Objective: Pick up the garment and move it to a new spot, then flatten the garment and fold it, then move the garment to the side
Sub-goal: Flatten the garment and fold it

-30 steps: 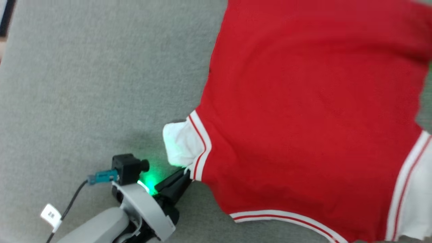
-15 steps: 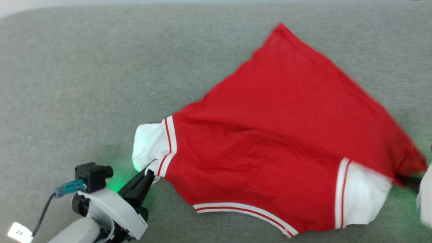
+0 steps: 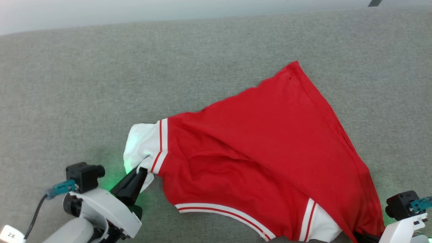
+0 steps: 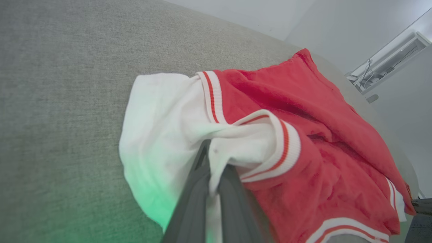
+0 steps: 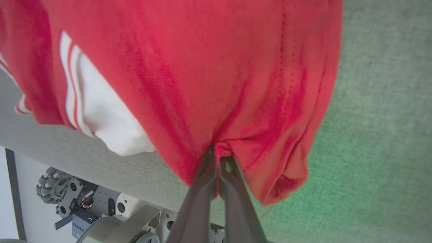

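Since the earlier head frame the camera angle is different, and the cloth is lying flatter, with its right edge no longer smeared by motion.

1. The grey, felt-textured counter (image 3: pixel 84 84) is carrying the load.
2. The bright red soft-cloth garment with white end panels and thin white double stripes (image 3: pixel 263 152) is resting on the near right part of the counter. One red corner is pointing away from the robot.
3. The left fingers (image 4: pixel 192 202) are pinching closed on a bunched fold of the white end panel.
4. The right fingers (image 5: pixel 200 202) are clamping closed on a gathered red edge close to the counter's front edge.

Caution: both grips are taking only a small tuck of cloth. An uneven pull is likely to slip one tuck free or set creases into the bunched panel.
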Motion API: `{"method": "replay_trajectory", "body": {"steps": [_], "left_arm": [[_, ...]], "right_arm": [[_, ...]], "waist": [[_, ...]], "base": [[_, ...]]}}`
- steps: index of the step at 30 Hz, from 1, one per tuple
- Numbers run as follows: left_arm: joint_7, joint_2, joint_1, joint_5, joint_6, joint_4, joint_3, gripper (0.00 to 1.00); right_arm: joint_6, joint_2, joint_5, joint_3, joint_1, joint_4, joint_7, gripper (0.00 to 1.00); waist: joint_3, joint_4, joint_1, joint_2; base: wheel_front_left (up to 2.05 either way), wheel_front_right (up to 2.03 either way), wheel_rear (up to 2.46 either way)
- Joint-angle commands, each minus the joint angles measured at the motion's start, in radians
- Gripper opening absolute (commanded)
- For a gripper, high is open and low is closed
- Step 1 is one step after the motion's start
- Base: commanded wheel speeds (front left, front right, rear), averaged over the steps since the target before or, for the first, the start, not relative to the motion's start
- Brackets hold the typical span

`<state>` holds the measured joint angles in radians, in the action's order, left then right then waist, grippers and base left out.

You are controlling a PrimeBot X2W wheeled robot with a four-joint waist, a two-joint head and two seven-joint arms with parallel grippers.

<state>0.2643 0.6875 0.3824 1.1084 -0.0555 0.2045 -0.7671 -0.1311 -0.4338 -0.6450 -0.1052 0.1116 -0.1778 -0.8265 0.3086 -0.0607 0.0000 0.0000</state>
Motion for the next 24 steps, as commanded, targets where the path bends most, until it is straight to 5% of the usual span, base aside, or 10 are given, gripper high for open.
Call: {"method": "replay_trajectory", "body": {"steps": [1, 2, 3, 17, 24], "left_arm": [[-0.001, 0.001, -0.012, -0.002, 0.004, -0.004, 0.004, 0.0], [-0.001, 0.002, -0.015, -0.005, 0.006, -0.004, 0.003, 0.0], [-0.001, 0.002, -0.016, -0.006, 0.009, -0.007, 0.003, 0.0], [-0.001, -0.036, 0.007, -0.055, 0.011, -0.02, 0.007, 0.0], [-0.001, -0.084, 0.043, -0.084, -0.009, 0.001, 0.0, 0.0]], "right_arm": [[0.001, 0.012, 0.018, -0.013, -0.008, 0.009, 0.025, 0.36], [0.001, 0.018, 0.025, -0.004, -0.018, 0.01, 0.045, 0.76], [0.001, 0.017, 0.034, 0.004, -0.028, 0.007, 0.061, 1.0], [0.001, -0.096, 0.017, 0.238, -0.081, -0.211, -0.008, 1.0], [0.001, -0.13, 0.088, 0.144, -0.409, -0.088, 0.038, 1.0]], "waist": [[-0.003, -0.012, 0.0, 0.0], [-0.002, -0.015, 0.0, 0.0], [-0.001, -0.017, 0.0, 0.0], [0.042, 0.038, 0.0, 0.0], [0.076, 0.109, 0.0, 0.0]], "base": [[0.0, 0.0, 0.0], [0.0, 0.0, 0.0], [0.0, 0.0, 0.0], [0.0, 0.0, 0.0], [0.0, 0.0, 0.0]]}}
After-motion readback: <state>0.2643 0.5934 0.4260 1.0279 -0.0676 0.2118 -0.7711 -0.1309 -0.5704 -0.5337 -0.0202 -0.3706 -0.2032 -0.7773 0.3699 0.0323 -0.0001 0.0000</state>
